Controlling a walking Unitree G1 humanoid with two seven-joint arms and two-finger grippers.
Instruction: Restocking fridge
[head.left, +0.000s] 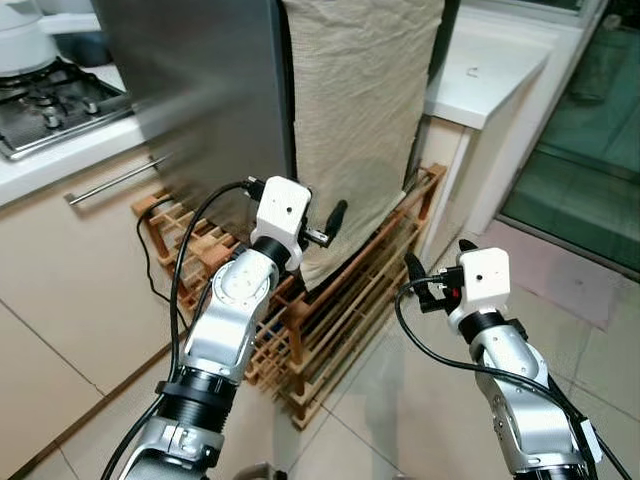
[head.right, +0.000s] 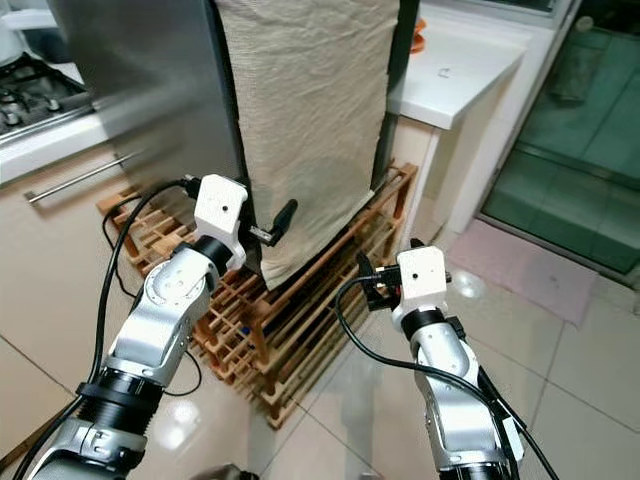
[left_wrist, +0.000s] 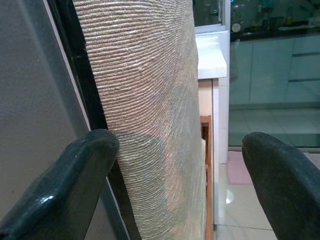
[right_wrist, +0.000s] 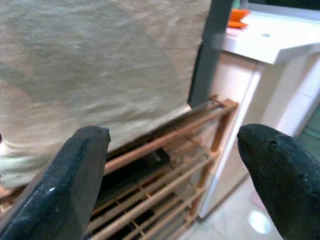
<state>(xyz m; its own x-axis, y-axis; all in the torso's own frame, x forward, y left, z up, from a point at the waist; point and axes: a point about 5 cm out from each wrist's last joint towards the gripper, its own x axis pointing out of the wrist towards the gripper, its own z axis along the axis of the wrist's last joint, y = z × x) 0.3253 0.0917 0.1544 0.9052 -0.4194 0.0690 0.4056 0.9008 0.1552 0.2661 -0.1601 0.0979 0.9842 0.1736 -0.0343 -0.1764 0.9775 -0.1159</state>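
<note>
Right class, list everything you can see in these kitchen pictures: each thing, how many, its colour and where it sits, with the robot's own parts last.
Fridge: one, grey steel, ahead on the left.
Cloth: one, beige, draped down the fridge front.
Wooden rack: one, brown, on the floor under the fridge.
Stove: one, dark, on the left counter.
Pot: one, white, on the stove.
Counter: one, white, right of the fridge.
Left gripper: jaws open, at the cloth's edge.
Right gripper: jaws open, facing the rack.

fridge (head.left: 200, 90) top cropped, front cloth-covered (head.left: 355, 120)

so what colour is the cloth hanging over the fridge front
Beige, with a fine ribbed weave; the cloth shows best in the left wrist view.
</note>
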